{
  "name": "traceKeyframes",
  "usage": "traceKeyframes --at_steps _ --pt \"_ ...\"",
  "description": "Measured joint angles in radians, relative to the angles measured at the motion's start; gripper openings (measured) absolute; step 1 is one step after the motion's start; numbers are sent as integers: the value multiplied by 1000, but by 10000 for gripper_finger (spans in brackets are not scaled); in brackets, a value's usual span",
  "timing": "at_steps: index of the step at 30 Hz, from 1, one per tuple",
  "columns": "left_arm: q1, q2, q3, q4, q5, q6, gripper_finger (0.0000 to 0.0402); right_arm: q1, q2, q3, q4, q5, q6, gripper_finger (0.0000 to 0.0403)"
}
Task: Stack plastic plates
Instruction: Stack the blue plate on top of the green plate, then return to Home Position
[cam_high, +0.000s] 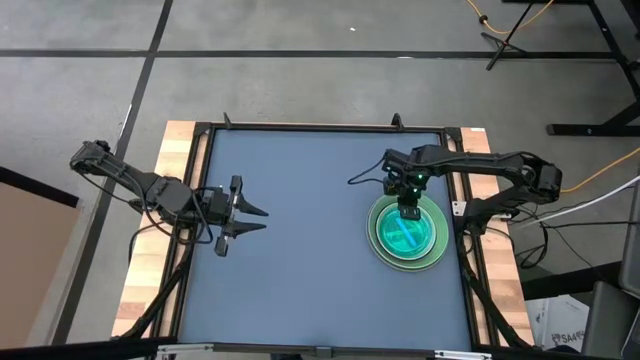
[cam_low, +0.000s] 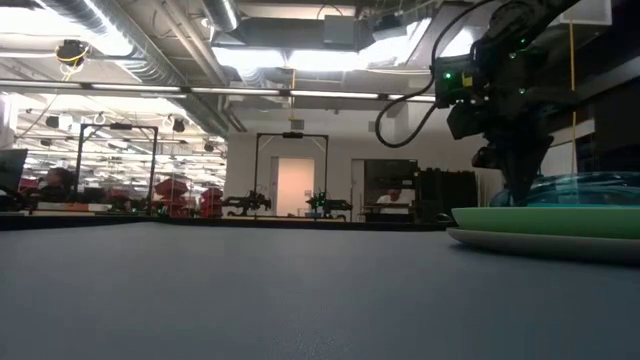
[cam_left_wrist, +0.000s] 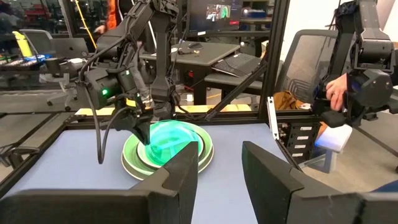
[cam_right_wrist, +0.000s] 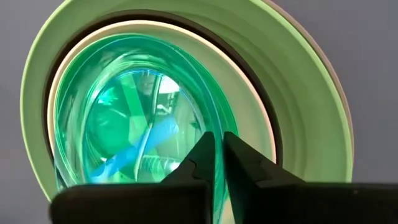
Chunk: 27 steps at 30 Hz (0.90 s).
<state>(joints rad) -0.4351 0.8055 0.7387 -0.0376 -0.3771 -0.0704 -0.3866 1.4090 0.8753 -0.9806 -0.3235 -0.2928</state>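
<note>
From above, the stack of plates (cam_high: 408, 234) lies on the right part of the blue tabletop (cam_high: 310, 280). The right end effector (cam_high: 408, 211) stands over the far edge of the stack. The left end effector (cam_high: 252, 219) waits at the left side with its fingers partly open, holding nothing.

In the low view, the light green plate (cam_low: 545, 220) sits on the grey plate (cam_low: 540, 243), and the right end effector (cam_low: 520, 188) reaches down into the stack.

In the left wrist view, the stack (cam_left_wrist: 168, 148) is near the far edge of the tabletop.

In the right wrist view, the right fingers (cam_right_wrist: 200, 163) are almost closed on the rim of the top green plate (cam_right_wrist: 143, 106).
</note>
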Motion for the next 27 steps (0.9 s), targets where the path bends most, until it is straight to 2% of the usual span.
traceKeyframes --at_steps 10,15,21,27 --pt "0 0 0 0 0 0 118 0 0 0 0 2 0 71" --pt "0 0 0 0 0 0 118 0 0 0 -1 8 0 73" --pt "0 0 0 0 1 0 118 0 0 0 -2 136 1 74" --pt "0 0 0 0 1 0 118 0 0 0 -2 146 -1 74"
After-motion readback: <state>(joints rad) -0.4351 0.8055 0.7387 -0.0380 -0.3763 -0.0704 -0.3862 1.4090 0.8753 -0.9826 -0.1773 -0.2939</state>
